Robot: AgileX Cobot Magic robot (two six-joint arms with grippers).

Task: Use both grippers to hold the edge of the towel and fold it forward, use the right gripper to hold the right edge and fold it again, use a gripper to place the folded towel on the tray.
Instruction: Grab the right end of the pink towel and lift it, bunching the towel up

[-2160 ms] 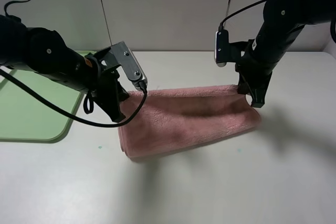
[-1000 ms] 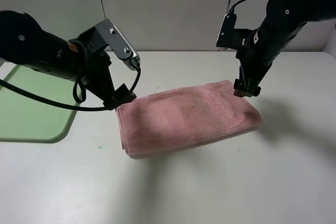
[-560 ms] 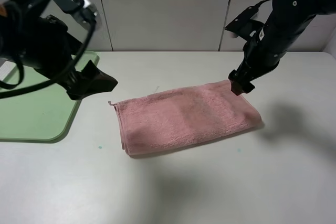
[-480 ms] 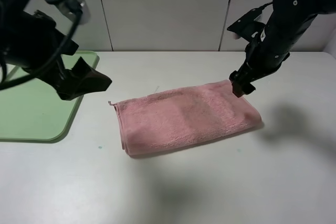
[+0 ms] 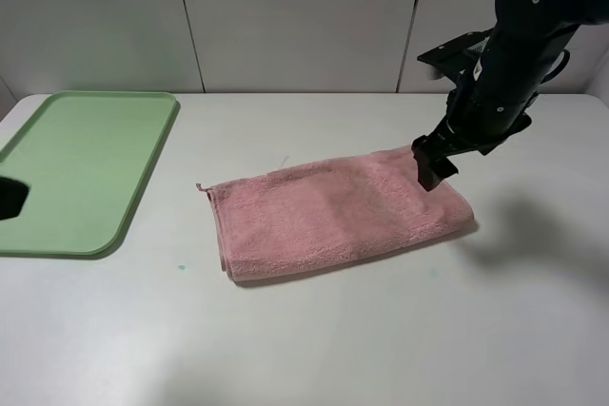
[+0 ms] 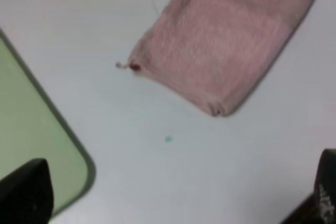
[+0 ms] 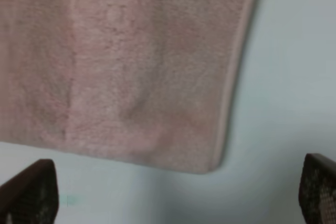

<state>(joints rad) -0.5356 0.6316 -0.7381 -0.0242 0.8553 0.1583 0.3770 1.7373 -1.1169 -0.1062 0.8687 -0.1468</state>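
Right gripper point(image 5: 426, 173) hovers, jaws spread and empty; we'd pinch the hem point(image 7: 237, 61) of the soft, limp towel point(image 5: 333, 214) just beneath it.

Right arm point(image 5: 521, 30): black and bulky, enters from the upper right of the high view and bends down toward the middle.
Right wrist point(image 5: 481, 106): pitched steeply down, with a dark box point(image 5: 455, 48) jutting out beside it.
Right gripper point(image 5: 428, 164): points down and slightly left, held low.
Right fingertips point(image 7: 27, 194): 2 black tips at opposite corners of the wrist view, jaws spread wide.
Left arm point(image 5: 9, 199): only a dark blurred sliver at the left edge of the high view.
Left gripper point(image 6: 176, 195): jaws spread wide.
Left fingertips point(image 6: 24, 194): 2 dark tips, far apart, at opposite corners of the wrist view.
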